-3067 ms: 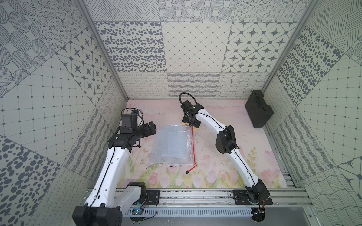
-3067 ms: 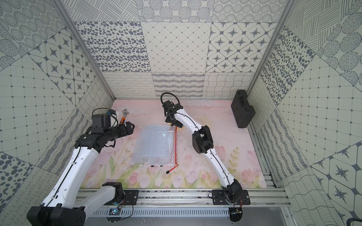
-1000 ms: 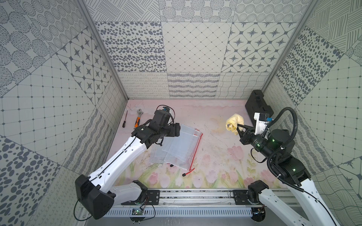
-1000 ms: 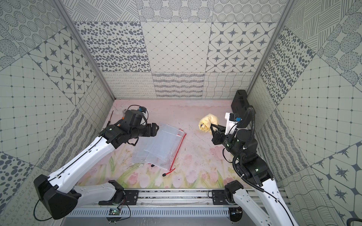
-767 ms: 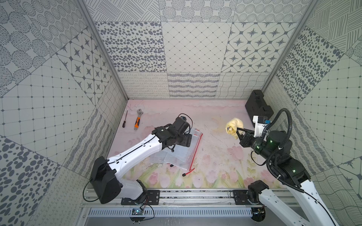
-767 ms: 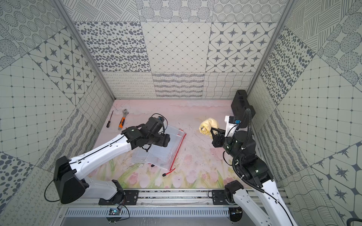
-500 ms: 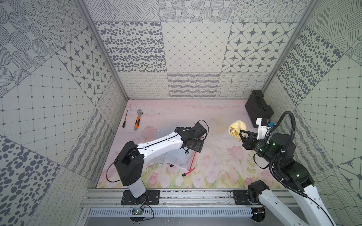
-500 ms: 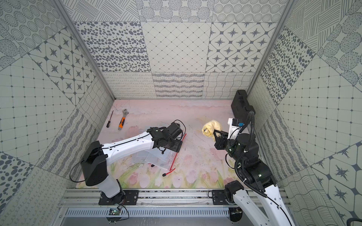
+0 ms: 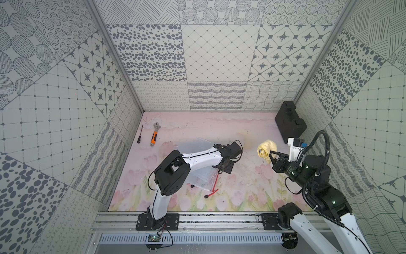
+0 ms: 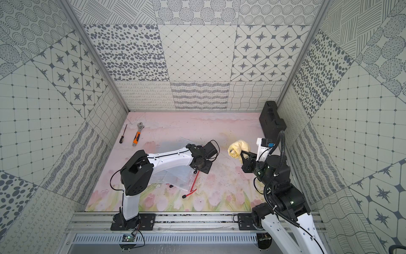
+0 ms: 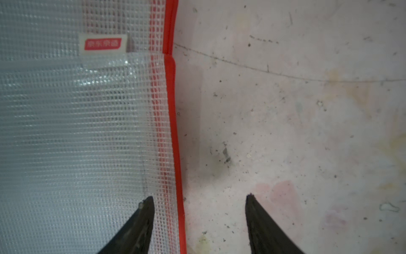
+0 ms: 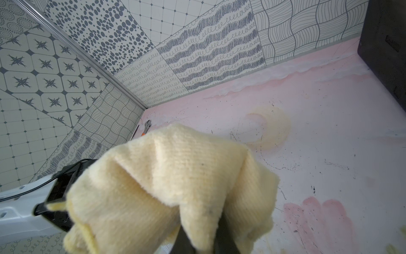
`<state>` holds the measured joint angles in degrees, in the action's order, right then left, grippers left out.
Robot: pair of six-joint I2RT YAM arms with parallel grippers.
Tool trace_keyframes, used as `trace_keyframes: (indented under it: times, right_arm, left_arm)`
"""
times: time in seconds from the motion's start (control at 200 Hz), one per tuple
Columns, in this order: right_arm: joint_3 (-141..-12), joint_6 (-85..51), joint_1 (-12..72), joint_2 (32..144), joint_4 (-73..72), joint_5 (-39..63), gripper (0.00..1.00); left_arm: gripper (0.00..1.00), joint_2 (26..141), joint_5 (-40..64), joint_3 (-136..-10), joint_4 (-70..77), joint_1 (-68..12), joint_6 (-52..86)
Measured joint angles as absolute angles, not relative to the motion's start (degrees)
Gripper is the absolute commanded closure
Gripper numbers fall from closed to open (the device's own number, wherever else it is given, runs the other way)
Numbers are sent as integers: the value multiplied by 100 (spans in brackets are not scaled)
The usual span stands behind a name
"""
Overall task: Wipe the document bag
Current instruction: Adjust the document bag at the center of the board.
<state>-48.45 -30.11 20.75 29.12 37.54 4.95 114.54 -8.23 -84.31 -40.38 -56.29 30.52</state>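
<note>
The document bag (image 9: 203, 179) is a clear mesh pouch with a red zipper edge (image 11: 173, 123), lying flat on the pink floral mat in both top views. My left gripper (image 11: 199, 196) hangs point-down over that red edge and is open. One fingertip (image 11: 147, 204) is over the mesh, the other fingertip (image 11: 252, 204) over bare mat. My right gripper (image 9: 273, 155) hovers to the right of the bag, well above the mat, shut on a bunched yellow cloth (image 9: 264, 149). The cloth (image 12: 171, 187) fills the lower middle of the right wrist view and hides the fingertips.
A black case (image 9: 290, 119) stands at the back right corner. An orange-handled wrench (image 9: 154, 136) and a small screwdriver (image 9: 140, 137) lie at the back left. The bag's red pull cord (image 9: 211, 193) trails toward the front. Patterned walls close in three sides.
My left arm has swung right across the bag to its red zipper edge, and its jaws have narrowed. My right gripper has shut on the yellow cloth and lifted it up and to the right.
</note>
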Motion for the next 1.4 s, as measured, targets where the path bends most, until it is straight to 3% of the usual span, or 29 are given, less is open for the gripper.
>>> trace_keyframes:
  times: [0.075, 0.215, 0.33, 0.425, 0.495, 0.996, 1.241, 1.401]
  right_arm:
    - [-4823, -3022, 2075, 2912, 3752, 513, 100]
    - [-4775, -3046, 2075, 2912, 3732, 576, 100]
    - [-4737, -3065, 2073, 2912, 3699, 604, 100]
    - [-4722, -3068, 2073, 2912, 3667, 615, 100]
    - [-4720, -3068, 2073, 2912, 3660, 624, 100]
    - [-4720, -3068, 2051, 2888, 3669, 683, 100]
    - [-4720, -3070, 2051, 2722, 3715, 683, 100]
    - [-4720, -3068, 2049, 2628, 3719, 692, 100]
  left_arm:
    - [42, 11504, -847, -8433, -4091, -5631, 3094]
    - [60, 11524, -996, -8436, -4206, -5636, 3162]
    - [89, 11598, -1103, -8442, -4274, -5636, 3157]
    - [92, 11660, -1160, -8451, -4309, -5640, 3192]
    - [100, 11695, -1223, -8466, -4318, -5645, 3190]
    - [100, 10965, -1125, -9349, -4650, -5653, 2842]
    - [49, 11069, -1192, -9583, -4801, -5655, 2869]
    - [47, 11297, -1352, -9146, -4899, -5655, 3092]
